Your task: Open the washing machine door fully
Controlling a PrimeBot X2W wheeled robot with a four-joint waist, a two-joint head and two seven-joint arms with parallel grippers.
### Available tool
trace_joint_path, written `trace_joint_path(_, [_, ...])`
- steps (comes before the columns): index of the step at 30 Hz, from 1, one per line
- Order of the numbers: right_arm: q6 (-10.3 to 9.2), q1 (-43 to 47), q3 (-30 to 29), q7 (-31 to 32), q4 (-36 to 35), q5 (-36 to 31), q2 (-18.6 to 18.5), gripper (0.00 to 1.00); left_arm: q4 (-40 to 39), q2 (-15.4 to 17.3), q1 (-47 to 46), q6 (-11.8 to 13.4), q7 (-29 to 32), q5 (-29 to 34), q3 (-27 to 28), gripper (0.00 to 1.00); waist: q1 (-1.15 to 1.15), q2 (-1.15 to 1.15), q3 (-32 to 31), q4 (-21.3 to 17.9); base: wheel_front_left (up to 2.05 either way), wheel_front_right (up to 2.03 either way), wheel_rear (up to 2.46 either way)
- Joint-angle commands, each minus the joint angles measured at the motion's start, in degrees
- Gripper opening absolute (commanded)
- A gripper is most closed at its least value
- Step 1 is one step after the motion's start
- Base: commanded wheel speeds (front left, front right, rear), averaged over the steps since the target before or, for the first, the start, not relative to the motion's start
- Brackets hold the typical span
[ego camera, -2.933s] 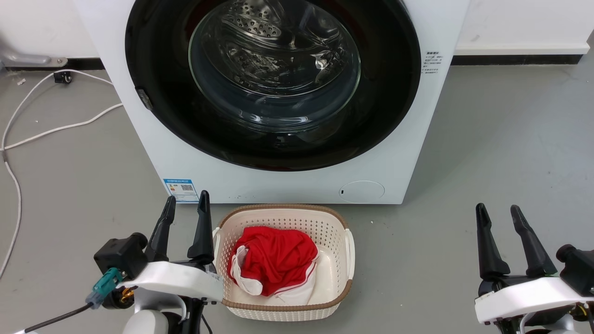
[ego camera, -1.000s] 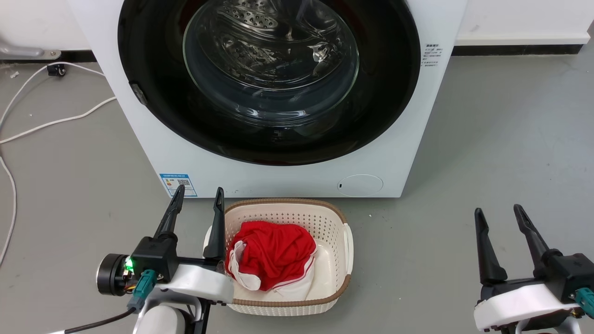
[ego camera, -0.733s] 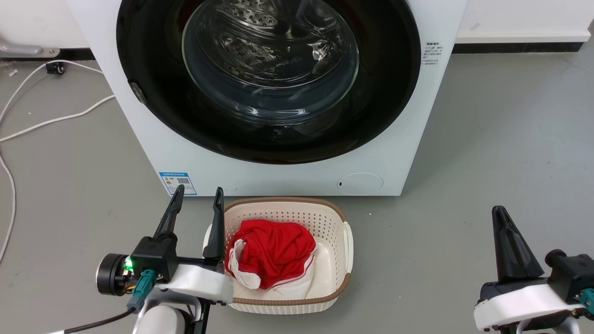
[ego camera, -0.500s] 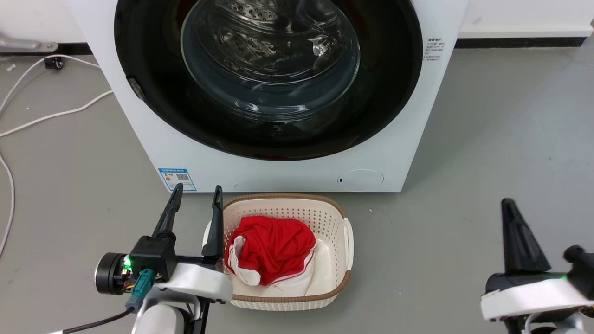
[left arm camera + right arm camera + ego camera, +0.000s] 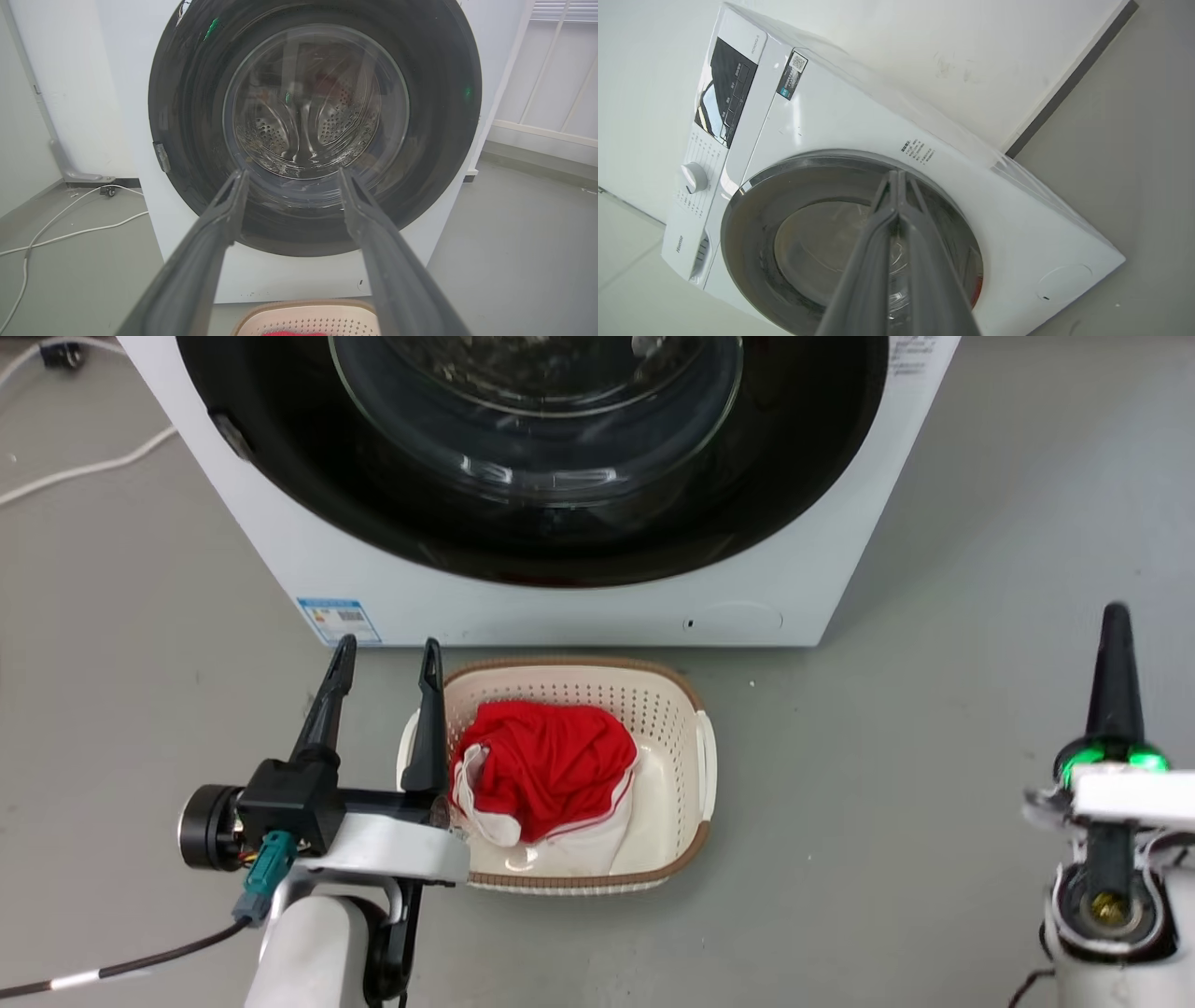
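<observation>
The white washing machine (image 5: 560, 611) stands ahead on the floor. Its round black washing machine door (image 5: 794, 476) with the bulging glass window lies flat against the front. In the left wrist view the door (image 5: 187, 116) faces me, with a small latch piece (image 5: 161, 157) on its left rim. My left gripper (image 5: 388, 644) is open, low in front of the machine and apart from it, beside a basket. My right gripper (image 5: 1116, 616) is shut on nothing, out to the right of the machine. In the right wrist view its joined fingertips (image 5: 896, 173) point at the door (image 5: 756, 242).
A cream basket (image 5: 695, 709) holding a red and white garment (image 5: 551, 765) sits on the floor right in front of the machine, below my left gripper's inner finger. White cables (image 5: 84, 467) trail on the floor at the left. Bare grey floor (image 5: 934, 756) lies at the right.
My right gripper has shut its fingers, rolled on edge and moved forward. The head camera has tilted down, so the machine sits higher in the picture. The left gripper has hardly moved.
</observation>
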Motion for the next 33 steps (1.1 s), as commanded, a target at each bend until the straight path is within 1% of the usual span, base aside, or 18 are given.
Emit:
trace_joint_path(1, [-0.02,-2.41,-0.47,0.43,0.43,4.37,0.07,0.00,-0.58,-0.02,-1.03,0.25,-0.15,-0.09,-0.09,1.00,0.00,0.00,2.72,0.25,0.00,0.00,0.00])
trace_joint_path(3, [-0.01,-5.30,-1.69,1.63,0.97,11.97,0.05,0.00,-1.20,-0.03,-2.01,0.43,-0.15,-0.25,-0.35,1.00,0.00,0.00,4.45,0.44,0.00,0.00,0.00])
trace_joint_path(4, [-0.01,-6.73,-2.41,2.41,1.30,14.74,0.05,0.00,-1.47,-0.02,-2.31,0.53,-0.15,-0.27,-0.45,1.00,0.00,0.00,5.04,0.46,0.00,0.00,0.00])
trace_joint_path(6, [-0.01,-9.94,-4.49,4.89,2.32,21.99,0.04,0.00,-2.03,-0.02,-2.99,0.71,-0.15,-0.37,-0.59,1.00,0.00,0.00,6.43,0.61,0.00,0.00,0.00])
trace_joint_path(8, [-0.01,-13.22,-7.00,7.81,3.96,27.69,-0.08,0.00,-2.55,-0.02,-3.78,0.83,-0.15,-0.44,-0.63,1.00,0.00,0.00,7.65,0.75,0.00,0.00,0.00])
trace_joint_path(11, [-0.01,-18.42,-9.99,11.75,7.40,33.71,-2.08,0.00,-3.15,-0.03,-4.71,0.91,-0.15,-0.57,-0.69,1.00,0.00,0.00,8.98,1.00,0.00,0.00,0.00])
trace_joint_path(13, [-0.01,-22.31,-10.71,14.83,10.17,37.45,-3.63,0.00,-3.57,-0.02,-5.32,0.84,-0.15,-0.65,-0.71,1.00,0.00,0.00,9.73,1.15,0.00,0.00,0.00])
trace_joint_path(15, [-0.01,-26.05,-11.21,16.78,13.26,39.53,-6.00,0.00,-3.92,-0.03,-5.69,0.78,-0.15,-0.65,-0.69,1.00,0.00,0.00,10.39,1.26,0.00,0.00,0.00])
trace_joint_path(18, [-0.01,-32.29,-10.27,19.82,18.65,41.91,-9.66,0.00,-4.50,-0.03,-6.47,0.54,-0.15,-0.80,-0.78,1.00,0.00,0.00,11.29,1.49,0.00,0.00,0.00])
trace_joint_path(21, [-0.01,-38.49,-8.12,22.45,23.69,42.88,-12.86,0.00,-4.87,-0.02,-6.67,0.28,-0.15,-0.74,-0.79,1.00,0.00,0.00,12.15,1.71,0.00,0.00,0.00])
trace_joint_path(24, [-0.01,-44.23,-4.68,25.27,28.47,42.22,-15.86,0.00,-5.29,-0.03,-7.53,0.15,-0.15,-0.77,-0.85,1.00,0.00,0.00,13.26,2.05,0.00,0.00,0.00])
trace_joint_path(28, [-0.01,-50.97,0.30,29.59,33.94,41.04,-17.89,0.00,-5.77,-0.03,-7.94,0.21,-0.15,-0.86,-0.93,1.00,0.00,0.00,14.38,2.47,0.00,0.00,0.00])
trace_joint_path(33, [-0.01,-56.43,6.47,34.05,39.34,38.40,-18.03,0.00,-6.32,-0.03,-8.48,0.42,-0.15,-0.71,-1.07,1.00,0.00,0.00,15.34,2.87,0.00,0.00,0.00])
